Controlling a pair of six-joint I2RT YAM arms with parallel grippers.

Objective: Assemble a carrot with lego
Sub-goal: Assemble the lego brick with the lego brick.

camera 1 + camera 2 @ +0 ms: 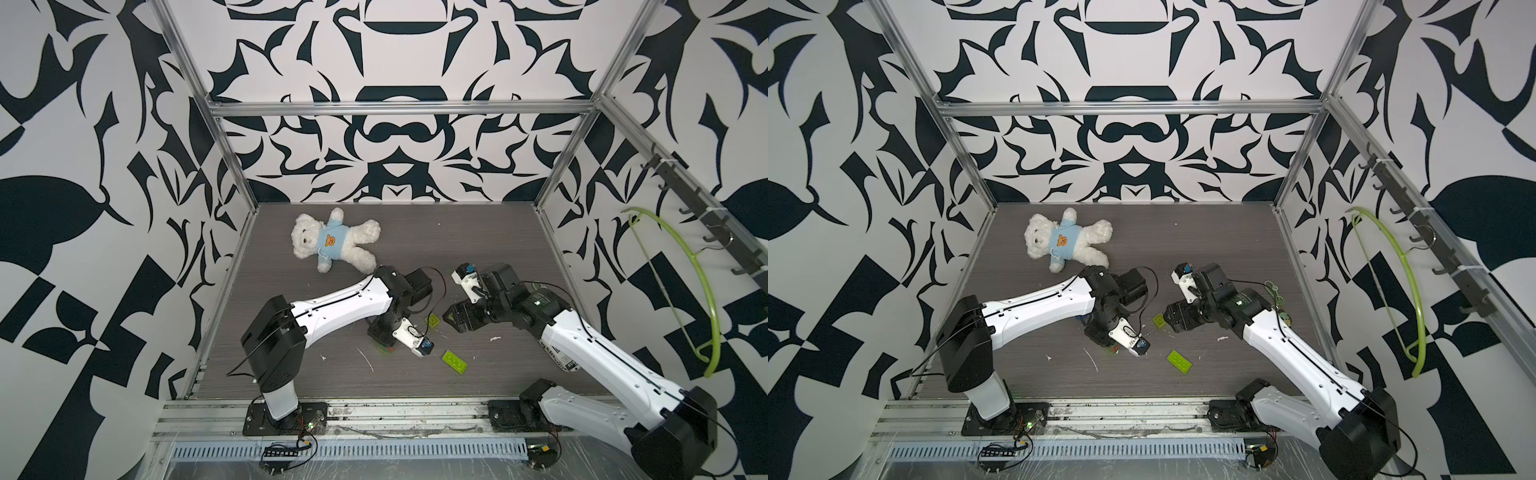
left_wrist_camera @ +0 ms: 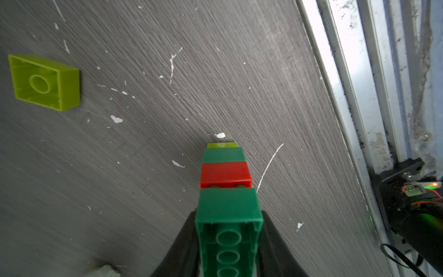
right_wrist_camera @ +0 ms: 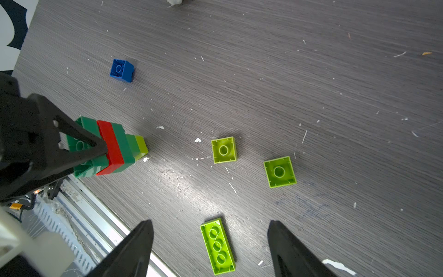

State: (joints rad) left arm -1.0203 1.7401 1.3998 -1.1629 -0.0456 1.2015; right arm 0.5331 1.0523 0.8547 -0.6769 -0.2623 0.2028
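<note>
Lime bricks (image 3: 224, 150) (image 3: 279, 172) (image 3: 217, 245) — three; blue brick (image 3: 121, 70), one; carrot (image 3: 110, 148), one, in left jaws.

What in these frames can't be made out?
- Brick stack: wide end cut off by the left wrist view's edge; in top views the left arm covers most of it.
- Trinket beside the right arm: too small to identify in a top view.

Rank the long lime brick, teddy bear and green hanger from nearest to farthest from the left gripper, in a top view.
From the left gripper:
1. Long lime brick, on the table nearby.
2. Teddy bear, farther back.
3. Green hanger, on the right wall.
</note>
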